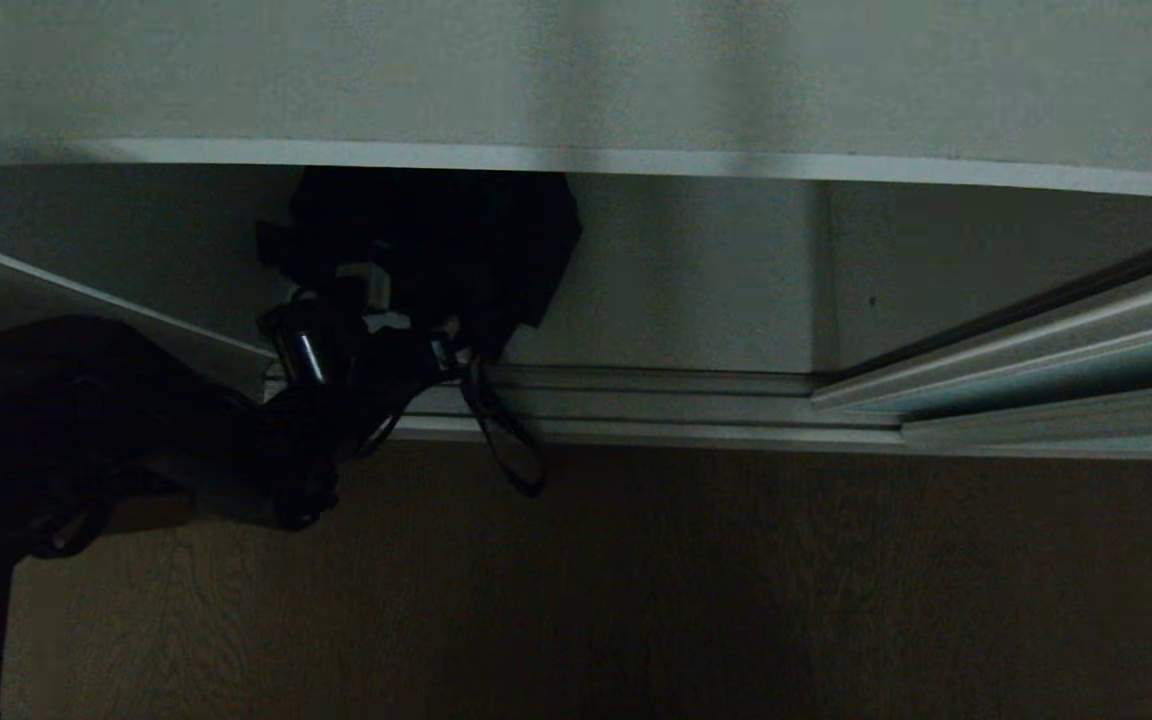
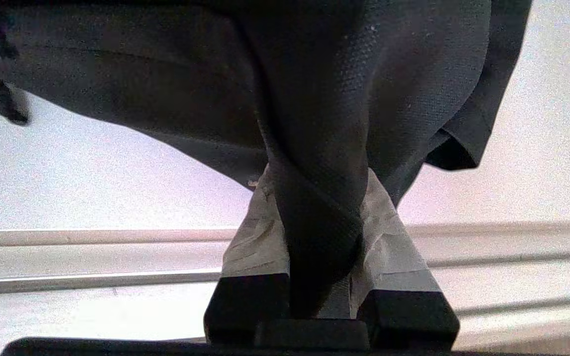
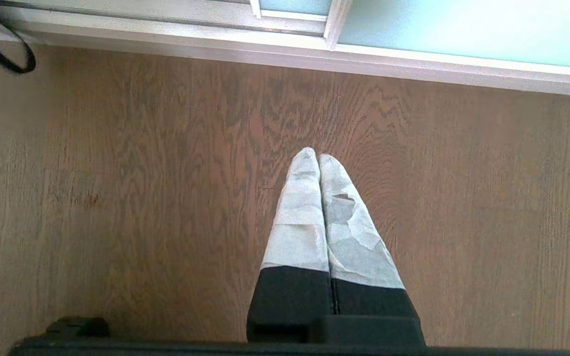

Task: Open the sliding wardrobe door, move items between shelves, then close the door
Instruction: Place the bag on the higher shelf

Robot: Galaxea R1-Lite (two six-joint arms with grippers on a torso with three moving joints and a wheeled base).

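The black fabric bag (image 1: 456, 240) sits in the wardrobe compartment under a white shelf (image 1: 576, 160). My left gripper (image 1: 366, 300) reaches in from the left and is shut on a fold of the bag (image 2: 314, 74), the fabric pinched between its taped fingers (image 2: 255, 237). The bag's strap (image 1: 506, 450) hangs out over the door track. The sliding wardrobe door (image 1: 1086, 365) stands pushed aside at the right. My right gripper (image 3: 317, 155) hangs shut and empty above the wood floor, near the door's glass (image 3: 463, 29).
The silver door track (image 1: 656, 405) runs along the wardrobe's bottom edge, in front of the wood floor (image 1: 686, 600). A slanting white panel (image 1: 86, 295) stands on the left, beside my left arm. A loop of the black strap (image 3: 3, 54) lies over the floor.
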